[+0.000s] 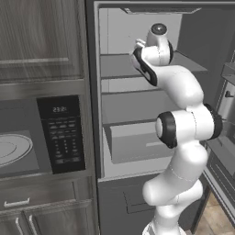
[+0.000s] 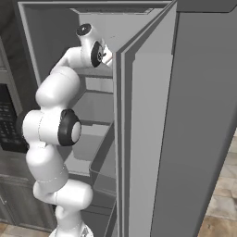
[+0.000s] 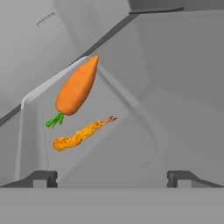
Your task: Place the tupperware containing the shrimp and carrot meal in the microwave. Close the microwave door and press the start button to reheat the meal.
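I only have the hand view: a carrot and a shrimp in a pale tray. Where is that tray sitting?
Observer: Inside an open fridge; the arm reaches into its upper part.
Operator: What's beside it?
Observer: The microwave, to the fridge's left in the left base view.
Operator: Is it ready for loading?
Observer: Its turntable plate shows plainly, so it looks open.

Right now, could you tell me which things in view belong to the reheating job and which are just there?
Job:
tupperware
carrot
shrimp
microwave with its keypad and turntable
gripper, jaws open

Just there:
fridge shelves
fridge door
cabinet door
drawer
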### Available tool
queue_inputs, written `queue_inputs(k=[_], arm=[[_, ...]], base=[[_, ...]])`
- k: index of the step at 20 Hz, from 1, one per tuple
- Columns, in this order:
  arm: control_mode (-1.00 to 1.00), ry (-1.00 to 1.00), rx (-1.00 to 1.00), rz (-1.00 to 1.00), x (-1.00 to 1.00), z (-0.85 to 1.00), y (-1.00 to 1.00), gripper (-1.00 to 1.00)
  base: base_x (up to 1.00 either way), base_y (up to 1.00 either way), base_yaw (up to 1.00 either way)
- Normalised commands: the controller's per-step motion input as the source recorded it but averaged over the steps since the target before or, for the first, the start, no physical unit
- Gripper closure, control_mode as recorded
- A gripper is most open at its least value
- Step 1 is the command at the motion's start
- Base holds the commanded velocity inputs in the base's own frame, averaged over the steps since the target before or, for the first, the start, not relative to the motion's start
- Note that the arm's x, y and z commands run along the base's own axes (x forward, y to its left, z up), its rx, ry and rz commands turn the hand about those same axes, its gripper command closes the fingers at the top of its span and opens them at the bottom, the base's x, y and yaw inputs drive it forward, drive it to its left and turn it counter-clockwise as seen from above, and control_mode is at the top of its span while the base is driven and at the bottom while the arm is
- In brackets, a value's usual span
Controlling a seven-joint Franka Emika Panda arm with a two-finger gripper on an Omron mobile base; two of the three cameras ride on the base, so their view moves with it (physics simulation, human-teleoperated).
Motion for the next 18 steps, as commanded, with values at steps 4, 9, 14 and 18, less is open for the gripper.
queue_inputs(k=[4, 9, 14, 18], arm=[[-1.0, 0.06, 0.0, -0.14, 0.24, -0.12, 0.0, -1.0], [-1.0, 0.1, 0.0, -0.14, 0.29, -0.21, 0.0, -1.0], [-1.0, 0.15, 0.0, -0.13, 0.19, -0.32, 0.0, -1.0], [-1.0, 0.15, 0.0, -0.13, 0.15, -0.38, 0.0, 1.0]], base=[[0.0, 0.0, 0.0], [0.0, 0.0, 0.0], [0.0, 0.0, 0.0], [0.0, 0.0, 0.0]])
